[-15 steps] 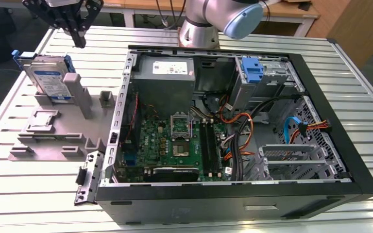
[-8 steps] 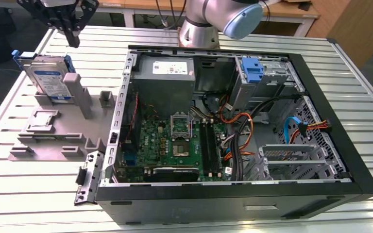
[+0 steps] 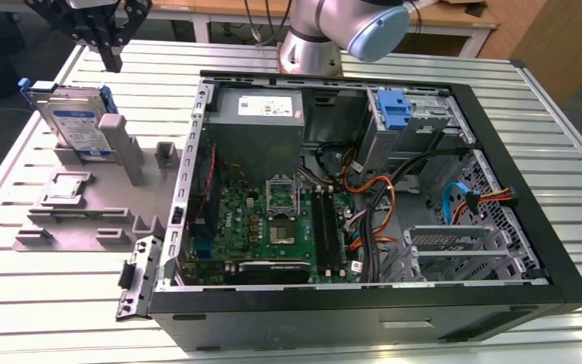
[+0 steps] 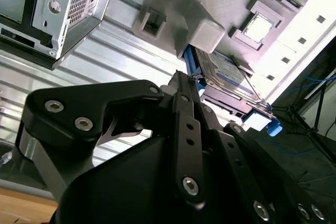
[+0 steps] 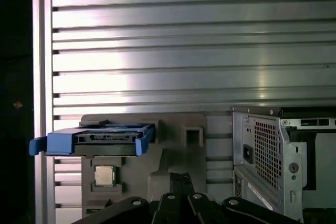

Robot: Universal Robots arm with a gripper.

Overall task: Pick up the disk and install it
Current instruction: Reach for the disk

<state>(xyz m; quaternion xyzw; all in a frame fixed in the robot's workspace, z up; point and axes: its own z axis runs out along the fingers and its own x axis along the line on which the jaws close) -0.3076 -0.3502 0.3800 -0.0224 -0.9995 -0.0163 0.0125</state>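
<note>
The disk (image 3: 76,125) is a silver drive with a blue-and-white label and blue side rails. It stands on edge in a grey fixture (image 3: 79,220) at the exterior view's left. My gripper (image 3: 112,64) hangs above and just behind it, apart from it, with its dark fingers pressed together and nothing between them. In the first wrist view the disk (image 5: 100,139) shows edge-on with its blue rails, to one side of the shut gripper (image 5: 181,178). In the second wrist view the gripper (image 4: 181,77) points toward the disk (image 4: 226,74).
An open computer case (image 3: 564,250) lies to the exterior view's right of the fixture, holding a motherboard (image 3: 270,227), cables, a grey power supply (image 3: 261,110) and a blue bracket (image 3: 394,110) at the drive bay. A processor chip (image 5: 104,176) rests in the fixture. The table is ribbed metal.
</note>
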